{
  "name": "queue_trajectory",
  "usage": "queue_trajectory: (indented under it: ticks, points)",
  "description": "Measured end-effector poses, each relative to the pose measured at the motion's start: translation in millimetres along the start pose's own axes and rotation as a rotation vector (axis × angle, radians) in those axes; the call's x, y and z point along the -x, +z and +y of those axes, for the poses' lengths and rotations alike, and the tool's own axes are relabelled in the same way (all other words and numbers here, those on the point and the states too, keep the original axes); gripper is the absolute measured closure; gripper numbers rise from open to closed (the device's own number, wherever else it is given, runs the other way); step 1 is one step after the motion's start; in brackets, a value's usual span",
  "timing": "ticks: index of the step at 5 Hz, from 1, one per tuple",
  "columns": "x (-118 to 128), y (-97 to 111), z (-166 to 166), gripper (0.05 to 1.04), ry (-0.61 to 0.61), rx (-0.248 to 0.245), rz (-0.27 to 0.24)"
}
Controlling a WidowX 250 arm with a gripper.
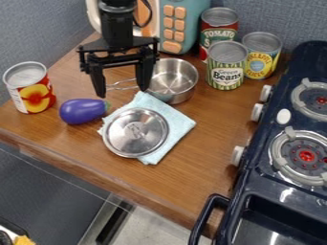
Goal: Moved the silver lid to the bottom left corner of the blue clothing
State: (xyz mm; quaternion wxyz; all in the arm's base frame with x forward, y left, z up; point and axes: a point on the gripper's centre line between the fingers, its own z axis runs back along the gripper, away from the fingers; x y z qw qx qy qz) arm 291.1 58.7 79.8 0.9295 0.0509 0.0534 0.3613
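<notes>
The silver lid [150, 139] lies on the blue cloth [179, 126] near the gripper [123, 92], its fingers [96, 79] apart

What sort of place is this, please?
It looks like a toy kitchen play set, probably in a lab or workroom: a dark stove with burners, play-food cans such as the green beans, and a robot gripper over the wooden counter.

I count four cans on the table — one [30, 88] near its left edge, three [218, 36] [226, 66] [260, 55] grouped toward its far right corner. There's one purple eggplant [83, 111], one saucepan [172, 80], one silver lid [135, 133], one blue cloth [176, 125] and one toy microwave [180, 21]. On the stove [256, 179] I can see two burners [306, 156] [316, 99] — and three knobs [266, 93] [257, 112] [237, 155] along its side.
</notes>
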Motion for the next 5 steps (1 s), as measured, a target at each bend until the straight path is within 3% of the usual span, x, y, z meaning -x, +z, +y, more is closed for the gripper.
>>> queue_trajectory:
  ticks: [1,2,3,4,5]
  points:
    - [-1.2,-7.6,-8.2,0.084,-0.238,-0.027,0.007]
    - [5.8,-15.7,-13.7,0.084,-0.520,0.058,-0.046]
    - [4.8,-13.2,-15.6,0.084,-0.741,0.174,-0.125]
    - [7.0,-14.3,-22.8,0.084,-0.813,0.220,-0.146]
    - [7.5,-12.9,-24.7,0.084,-0.839,0.208,-0.150]
